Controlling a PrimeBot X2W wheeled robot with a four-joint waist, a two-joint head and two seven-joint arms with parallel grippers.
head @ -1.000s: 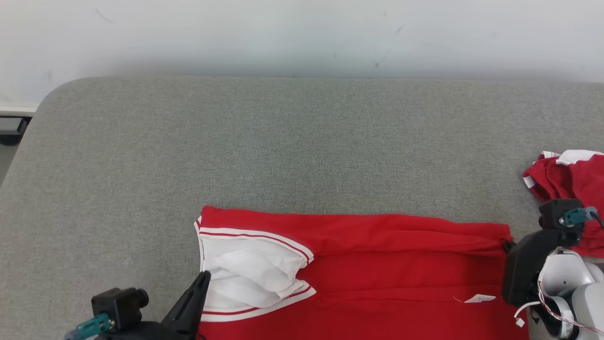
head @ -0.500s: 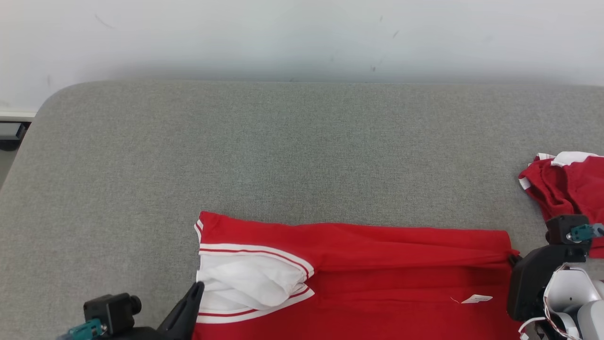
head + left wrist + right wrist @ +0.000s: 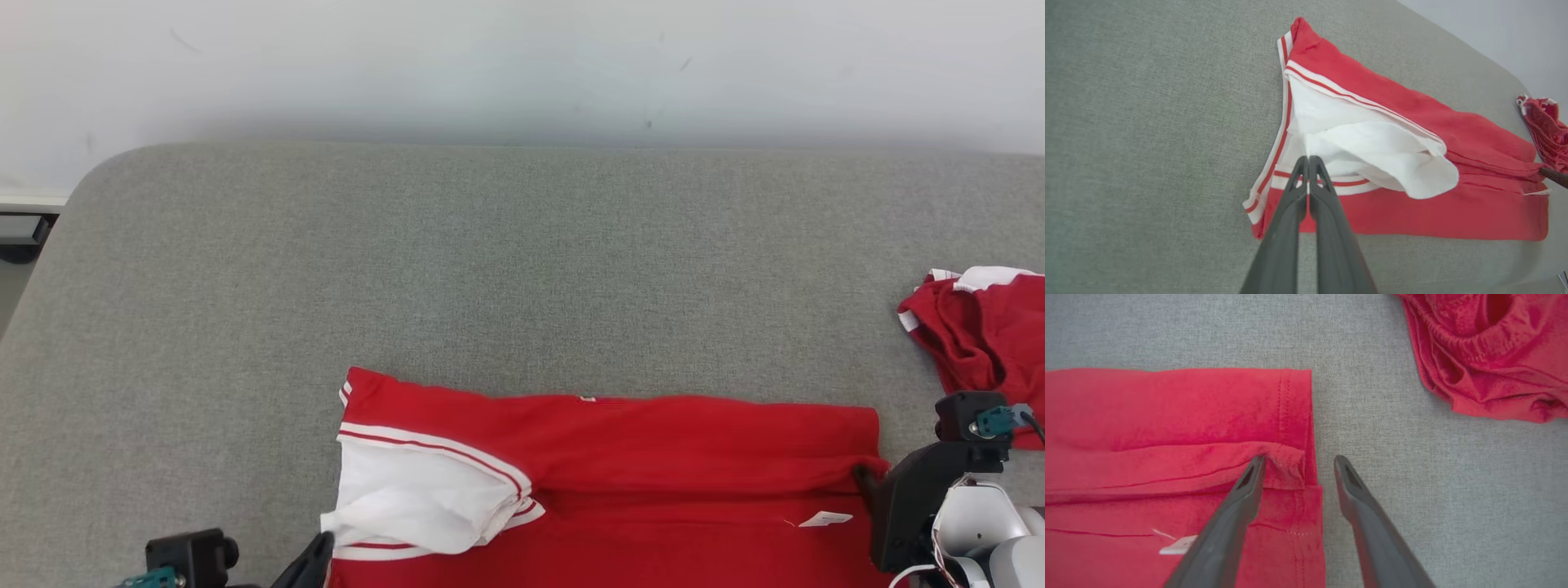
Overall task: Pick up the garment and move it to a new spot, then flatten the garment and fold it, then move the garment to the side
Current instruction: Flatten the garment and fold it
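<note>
The red garment (image 3: 653, 457) with white, red-striped trim lies folded lengthwise near the front of the grey table (image 3: 490, 261). My left gripper (image 3: 314, 555) is at its left end, shut on the white part (image 3: 1372, 143), whose corner is drawn toward the fingertips. In the left wrist view the left gripper (image 3: 1306, 160) has both fingers pressed together on that white fabric. My right gripper (image 3: 1298, 461) stands open over the garment's right hem (image 3: 1290, 416), one finger on the red cloth, the other over bare table. From the head camera the right gripper (image 3: 865, 478) touches the hem's right edge.
A second red garment (image 3: 980, 327) lies crumpled at the table's right edge, close behind my right wrist, and shows as a bunched red heap (image 3: 1490, 355) in the right wrist view. A white wall runs along the table's far edge. The table's left corner is rounded.
My right gripper has opened and let go of the hem, which is still puckered. My left gripper has drawn back toward the front edge, pulling the white part with it.
</note>
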